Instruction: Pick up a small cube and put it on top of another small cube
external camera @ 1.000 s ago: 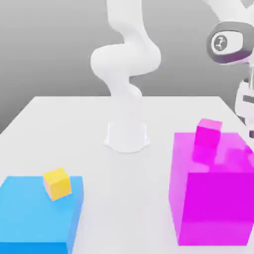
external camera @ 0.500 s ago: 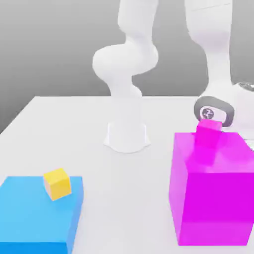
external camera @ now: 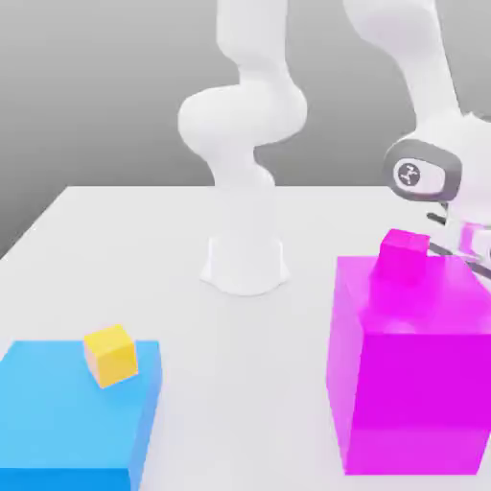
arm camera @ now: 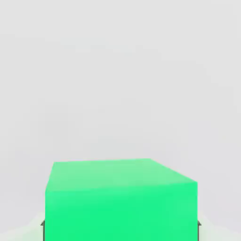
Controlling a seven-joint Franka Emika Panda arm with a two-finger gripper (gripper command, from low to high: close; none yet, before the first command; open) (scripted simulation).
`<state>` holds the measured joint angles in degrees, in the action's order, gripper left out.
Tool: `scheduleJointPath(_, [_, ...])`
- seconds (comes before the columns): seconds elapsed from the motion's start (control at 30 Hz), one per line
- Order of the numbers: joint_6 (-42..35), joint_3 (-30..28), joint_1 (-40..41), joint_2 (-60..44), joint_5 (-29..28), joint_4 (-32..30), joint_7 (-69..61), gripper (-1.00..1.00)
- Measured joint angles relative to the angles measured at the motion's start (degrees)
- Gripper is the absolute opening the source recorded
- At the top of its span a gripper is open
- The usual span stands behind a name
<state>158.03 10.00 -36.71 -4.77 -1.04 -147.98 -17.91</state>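
The small pink cube point(external camera: 403, 251) sits on top of a large magenta block point(external camera: 408, 369) at the exterior view's right. The small yellow cube point(external camera: 110, 353) rests on a flat blue block point(external camera: 72, 412) at the exterior view's left. My gripper point(external camera: 458, 242) hangs behind the magenta block's far right corner, beside the pink cube and apart from it. In the hand view a green cube point(arm camera: 120, 197) sits between the jaws of my gripper point(arm camera: 120, 226). Thin dark finger edges press against both of its sides, so the gripper is shut on it.
The arm's white base point(external camera: 245, 264) stands at the middle back of the white table point(external camera: 144, 249). The two big blocks take up the front corners, with open tabletop between them.
The hand came down from the upper right to behind the magenta block, then rose a little. Its jaws went from open to shut. The pink and yellow cubes stayed put.
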Motion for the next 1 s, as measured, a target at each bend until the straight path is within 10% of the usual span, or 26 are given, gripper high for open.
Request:
scheduleJointPath(0.5, [-17.67,-8.51,5.28,-13.20,-0.20,30.53,20.82,-1.00])
scheduleJointPath(0.67, [-14.11,-7.64,4.27,-22.60,-0.71,31.51,19.05,-1.00])
scheduleJointPath(0.7, [-12.59,-7.71,4.16,-24.30,-0.81,31.59,19.07,1.00])
scheduleJointPath(1.0, [-15.26,-7.61,4.17,-21.48,-0.70,31.44,18.96,1.00])
